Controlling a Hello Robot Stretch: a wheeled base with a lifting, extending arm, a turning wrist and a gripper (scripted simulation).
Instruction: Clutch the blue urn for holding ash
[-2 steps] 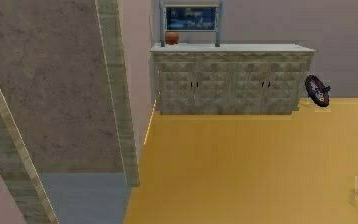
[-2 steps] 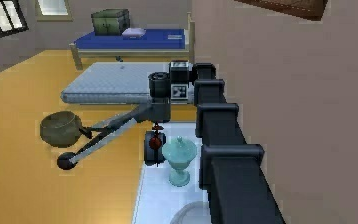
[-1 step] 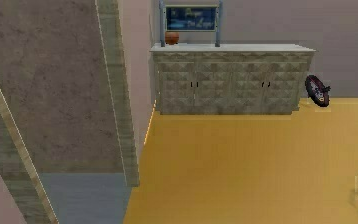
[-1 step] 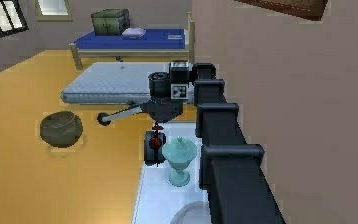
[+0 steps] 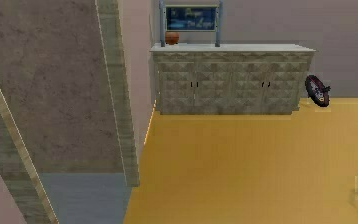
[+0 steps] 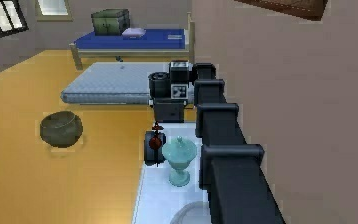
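Where pincer (image 6: 157,122) hangs, glossy footed urn (image 6: 179,160)

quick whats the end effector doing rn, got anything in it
End effector: cannot be told whether it holds anything, since its far end shows against the bed behind it.

Arm (image 6: 225,135) outstretched, fingers (image 6: 155,86) at far end

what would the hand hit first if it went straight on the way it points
Probably the grey bed, just left of the hand; depth is unclear, so it might pass over it.
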